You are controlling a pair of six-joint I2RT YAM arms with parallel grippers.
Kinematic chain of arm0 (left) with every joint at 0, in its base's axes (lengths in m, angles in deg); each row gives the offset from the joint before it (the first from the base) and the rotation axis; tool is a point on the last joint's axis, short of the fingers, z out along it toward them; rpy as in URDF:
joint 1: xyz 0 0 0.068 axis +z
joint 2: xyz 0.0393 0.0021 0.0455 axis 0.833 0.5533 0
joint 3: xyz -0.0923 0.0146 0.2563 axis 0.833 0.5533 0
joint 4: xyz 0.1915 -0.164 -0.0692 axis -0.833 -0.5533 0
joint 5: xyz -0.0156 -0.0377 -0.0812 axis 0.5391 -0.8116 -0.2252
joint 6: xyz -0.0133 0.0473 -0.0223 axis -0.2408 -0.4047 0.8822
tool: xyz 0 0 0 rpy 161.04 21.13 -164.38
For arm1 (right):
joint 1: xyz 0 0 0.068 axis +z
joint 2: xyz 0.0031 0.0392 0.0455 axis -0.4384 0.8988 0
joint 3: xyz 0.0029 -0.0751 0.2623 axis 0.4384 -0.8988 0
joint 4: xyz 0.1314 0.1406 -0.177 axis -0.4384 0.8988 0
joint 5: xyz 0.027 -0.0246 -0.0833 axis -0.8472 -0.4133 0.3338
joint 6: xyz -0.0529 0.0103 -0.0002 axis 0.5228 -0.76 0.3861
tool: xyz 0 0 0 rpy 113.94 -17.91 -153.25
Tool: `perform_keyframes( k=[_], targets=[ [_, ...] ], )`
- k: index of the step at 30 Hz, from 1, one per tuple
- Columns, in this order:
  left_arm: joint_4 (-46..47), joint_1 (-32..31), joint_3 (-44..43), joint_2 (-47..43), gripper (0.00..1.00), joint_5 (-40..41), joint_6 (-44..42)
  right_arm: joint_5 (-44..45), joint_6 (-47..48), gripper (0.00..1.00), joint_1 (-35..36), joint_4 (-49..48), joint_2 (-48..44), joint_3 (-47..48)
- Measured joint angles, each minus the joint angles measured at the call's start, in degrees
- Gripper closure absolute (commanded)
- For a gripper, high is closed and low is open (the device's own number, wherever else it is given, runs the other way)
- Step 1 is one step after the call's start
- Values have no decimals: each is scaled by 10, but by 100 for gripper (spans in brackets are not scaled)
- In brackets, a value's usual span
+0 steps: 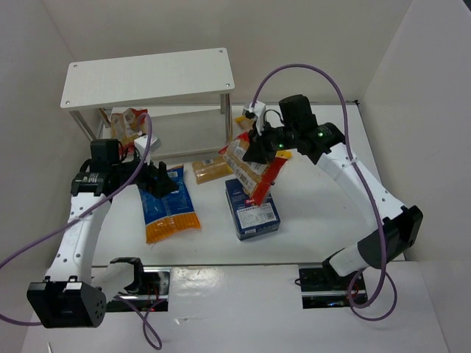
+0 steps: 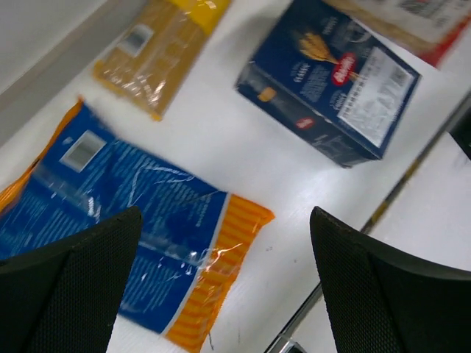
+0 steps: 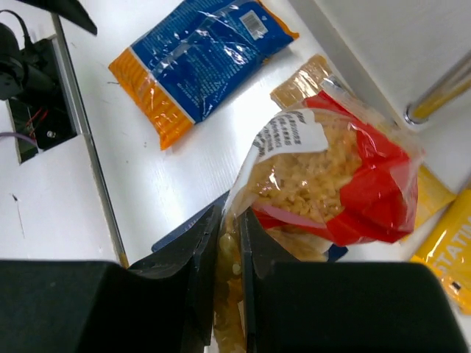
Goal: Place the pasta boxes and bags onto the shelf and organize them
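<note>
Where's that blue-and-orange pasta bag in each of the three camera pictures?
Top external: the blue-and-orange bag lies flat, left of centre.
Left wrist: the bag fills the lower left.
Right wrist: the bag sits at the top, centre-left.
Shared landmark: the small amber bag lying just beside it in all three.

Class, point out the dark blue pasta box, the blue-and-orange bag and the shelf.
dark blue pasta box [image 2: 324,81], left wrist view, top face.
blue-and-orange bag [image 3: 200,65], right wrist view, blue middle.
shelf [image 1: 147,77], top external view, top board.
</note>
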Motion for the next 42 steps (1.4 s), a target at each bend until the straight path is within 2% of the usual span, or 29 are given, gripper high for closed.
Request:
perform_keyframes(
  k=[6, 13, 22, 26, 32, 42],
  targets=[
    [-3, -26, -15, 48, 0, -122, -22, 8, 6, 100, 45, -8, 2, 0],
    [-8, -28, -26, 138, 0, -207, -57, -9, 2, 100, 54, -7, 11, 3],
    [51, -35, 10, 140, 0, -309, -72, -42, 4, 100, 63, -7, 70, 80],
    [60, -39, 13, 157, 0, -363, -116, -71, 5, 100, 78, -3, 102, 98],
    [39, -39, 24, 216, 0, -395, -176, -89, 6, 100, 95, 12, 129, 113],
    [44, -20, 34, 256, 0, -396, -169, -65, -24, 100, 96, 2, 132, 159]
  ],
)
